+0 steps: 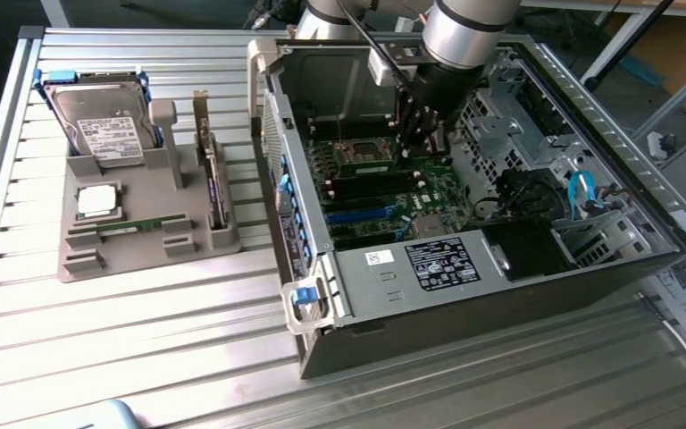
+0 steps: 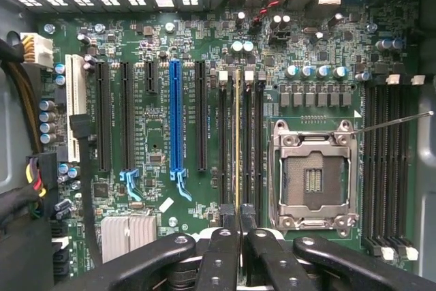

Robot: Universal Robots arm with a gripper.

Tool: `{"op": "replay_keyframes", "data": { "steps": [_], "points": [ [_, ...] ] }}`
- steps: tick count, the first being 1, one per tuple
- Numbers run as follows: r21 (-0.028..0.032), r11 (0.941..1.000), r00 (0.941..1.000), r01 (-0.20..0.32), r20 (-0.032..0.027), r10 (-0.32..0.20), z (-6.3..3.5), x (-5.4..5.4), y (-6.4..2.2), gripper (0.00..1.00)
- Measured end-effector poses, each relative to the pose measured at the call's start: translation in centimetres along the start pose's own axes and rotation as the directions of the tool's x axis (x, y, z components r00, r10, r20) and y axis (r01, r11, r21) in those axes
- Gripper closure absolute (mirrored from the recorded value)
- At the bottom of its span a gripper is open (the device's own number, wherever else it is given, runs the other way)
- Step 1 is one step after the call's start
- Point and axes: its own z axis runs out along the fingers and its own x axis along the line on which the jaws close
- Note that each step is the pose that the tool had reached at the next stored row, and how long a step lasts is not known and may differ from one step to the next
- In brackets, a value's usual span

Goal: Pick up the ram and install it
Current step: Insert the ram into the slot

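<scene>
In the exterior view the arm is down inside the open computer case [image 1: 463, 268]. The gripper [image 1: 418, 143] hangs low over the motherboard [image 1: 391, 201], close to the processor socket [image 1: 364, 152]; what sits between its fingers is too dark to make out from here. Well apart from the gripper, outside the case toward the exterior view's left, a spare stick [image 1: 138, 223] lies flat on the grey holder [image 1: 81, 264], near the upright expansion card [image 1: 212, 183]. The case walls and drive cage stand around the gripper, so I judge the free room to be mostly straight up and down. In the wrist view the gripper [image 2: 238, 236] is clamped on the ram [image 2: 237, 134], which shows edge-on as a thin pale line running straight out from between the fingertips [image 2: 223, 253]. Its long axis lies parallel to the bank of memory slots [image 2: 251, 134] directly beneath the gripper, and it looks lined up over one slot of that bank. Whether it is seated or only hovering just above cannot be told. The empty processor socket [image 2: 313, 175] lies just beside the ram on one flank. The long expansion slots, the blue slot [image 2: 176, 117] among them, lie near on the other. With neighbouring slots this tight, I judge the sideways margin to be slim.
</scene>
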Motion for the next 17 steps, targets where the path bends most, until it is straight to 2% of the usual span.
{"op": "replay_keyframes", "data": {
  "steps": [6, 17],
  "points": [
    [0.0, 1.0, 1.0, -0.004, 0.0001, 0.004, 0.7, 0.03, -0.01, 0.88],
    [0.0002, 0.9999, 0.9999, -0.01, 0.0003, 0.01, 0.82, 0.08, 0.0, 0.88]
  ]
}}
